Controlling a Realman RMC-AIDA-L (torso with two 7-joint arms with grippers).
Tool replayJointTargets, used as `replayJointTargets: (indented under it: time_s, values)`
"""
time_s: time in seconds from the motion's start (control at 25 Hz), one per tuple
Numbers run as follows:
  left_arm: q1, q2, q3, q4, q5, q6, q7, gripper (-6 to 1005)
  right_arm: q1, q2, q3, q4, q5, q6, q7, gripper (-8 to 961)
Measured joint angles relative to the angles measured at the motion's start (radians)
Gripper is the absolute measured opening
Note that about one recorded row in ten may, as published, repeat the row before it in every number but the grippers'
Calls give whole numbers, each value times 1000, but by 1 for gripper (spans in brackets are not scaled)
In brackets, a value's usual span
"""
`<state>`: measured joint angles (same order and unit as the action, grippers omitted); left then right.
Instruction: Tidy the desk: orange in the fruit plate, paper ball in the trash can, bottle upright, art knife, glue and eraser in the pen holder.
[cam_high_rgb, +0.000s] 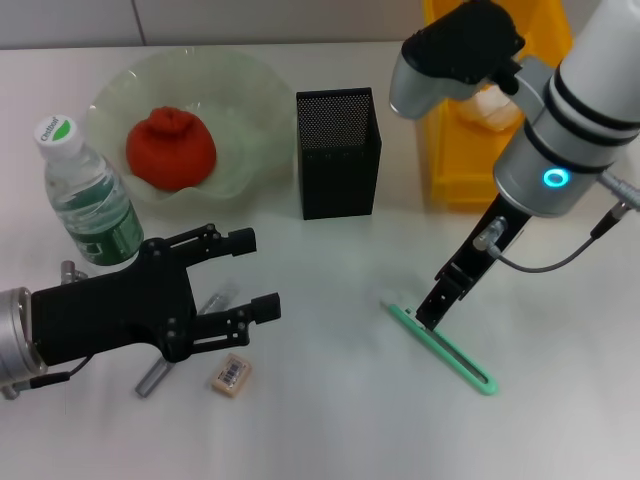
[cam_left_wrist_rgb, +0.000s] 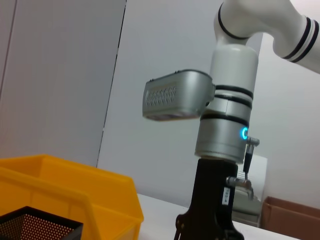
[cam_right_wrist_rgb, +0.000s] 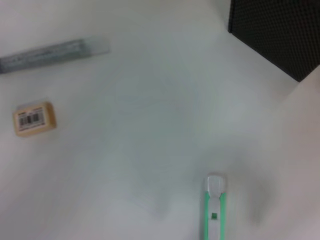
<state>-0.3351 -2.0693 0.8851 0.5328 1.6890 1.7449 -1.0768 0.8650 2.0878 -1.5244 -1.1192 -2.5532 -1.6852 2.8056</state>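
Note:
The orange (cam_high_rgb: 170, 148) lies in the green fruit plate (cam_high_rgb: 250, 110). The bottle (cam_high_rgb: 90, 200) stands upright at the left. A paper ball (cam_high_rgb: 490, 110) lies in the yellow bin (cam_high_rgb: 450, 150). My left gripper (cam_high_rgb: 255, 275) is open and empty, hovering over the grey glue stick (cam_high_rgb: 152, 378); the stick also shows in the right wrist view (cam_right_wrist_rgb: 55, 52). The eraser (cam_high_rgb: 231, 375) lies just beside it. My right gripper (cam_high_rgb: 434, 312) is low over the far end of the green art knife (cam_high_rgb: 445, 350), which lies flat on the table (cam_right_wrist_rgb: 214, 210). The black mesh pen holder (cam_high_rgb: 338, 150) looks empty.
The yellow bin (cam_left_wrist_rgb: 60, 185) stands behind my right arm (cam_left_wrist_rgb: 225, 125), close to the pen holder (cam_left_wrist_rgb: 35, 225). White table (cam_high_rgb: 330, 420) lies between the eraser and the knife.

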Motion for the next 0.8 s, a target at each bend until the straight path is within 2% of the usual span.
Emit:
replayJointTargets:
  time_s: [0.36, 0.8]
  values:
    - [-2, 0, 0, -1, 0, -3, 0, 791, 12, 3, -66, 78, 7, 86, -7, 824]
    - [-2, 0, 0, -3, 0, -5, 0, 791, 30, 4, -121, 116, 31, 113, -7, 825]
